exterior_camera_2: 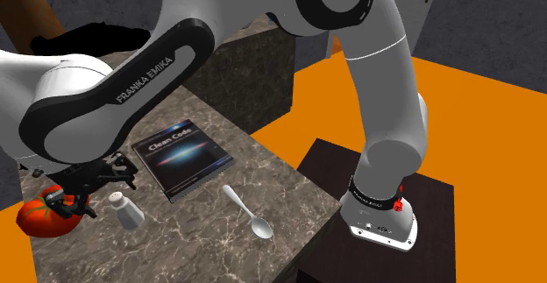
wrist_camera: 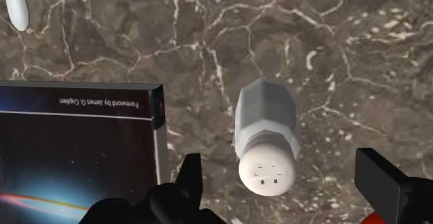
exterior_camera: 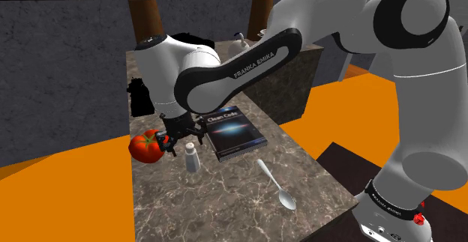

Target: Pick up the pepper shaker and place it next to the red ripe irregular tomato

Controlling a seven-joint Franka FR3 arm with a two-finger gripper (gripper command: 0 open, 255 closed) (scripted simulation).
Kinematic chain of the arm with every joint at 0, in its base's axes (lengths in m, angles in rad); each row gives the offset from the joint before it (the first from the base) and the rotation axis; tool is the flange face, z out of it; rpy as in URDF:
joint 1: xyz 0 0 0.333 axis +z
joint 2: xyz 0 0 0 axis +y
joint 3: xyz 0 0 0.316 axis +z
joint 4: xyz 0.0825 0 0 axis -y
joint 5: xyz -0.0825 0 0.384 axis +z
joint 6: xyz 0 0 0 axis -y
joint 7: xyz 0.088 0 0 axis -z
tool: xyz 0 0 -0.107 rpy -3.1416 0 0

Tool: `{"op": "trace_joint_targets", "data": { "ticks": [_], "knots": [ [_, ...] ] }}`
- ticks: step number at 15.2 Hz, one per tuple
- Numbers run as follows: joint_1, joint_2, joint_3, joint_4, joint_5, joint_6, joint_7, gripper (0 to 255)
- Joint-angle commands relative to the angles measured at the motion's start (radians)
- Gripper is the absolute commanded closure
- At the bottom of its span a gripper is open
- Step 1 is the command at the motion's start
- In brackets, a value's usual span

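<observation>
The pepper shaker [exterior_camera: 193, 158] is a small white faceted bottle with a round holed cap. It stands upright on the marble counter [exterior_camera: 225, 199], just to the right of the red tomato [exterior_camera: 148, 146] in the shoulder view. My gripper [exterior_camera: 174, 139] hovers above and between them, open. In the wrist view the shaker [wrist_camera: 267, 136] stands between my spread fingers [wrist_camera: 191, 181], and neither finger touches it. The second exterior view shows the shaker [exterior_camera_2: 125, 209] a short gap from the tomato [exterior_camera_2: 48, 215], with the gripper [exterior_camera_2: 83, 194] over them.
A dark book [exterior_camera: 235, 133] lies just behind the shaker, its edge close to one finger [wrist_camera: 83, 153]. A white spoon [exterior_camera: 276, 184] lies nearer the stand. A black object [exterior_camera: 139, 98] stands at the counter's back. The counter's edge drops to an orange floor [exterior_camera: 67, 195].
</observation>
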Motion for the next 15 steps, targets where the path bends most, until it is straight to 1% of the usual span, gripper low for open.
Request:
{"op": "trace_joint_targets", "data": {
  "ticks": [1, 3, 7, 15],
  "knots": [
    [0.0, 0.0, 0.0, 0.0, 0.0, 0.0, 0.0, 0],
    [0.0, 0.0, 0.0, 0.0, 0.0, 0.0, 0.0, 0],
    [0.009, -0.032, 0.022, 0.086, 0.035, -0.106, -0.024, 0],
    [0.009, -0.032, 0.022, 0.086, 0.035, -0.106, -0.024, 0]
  ]
}}
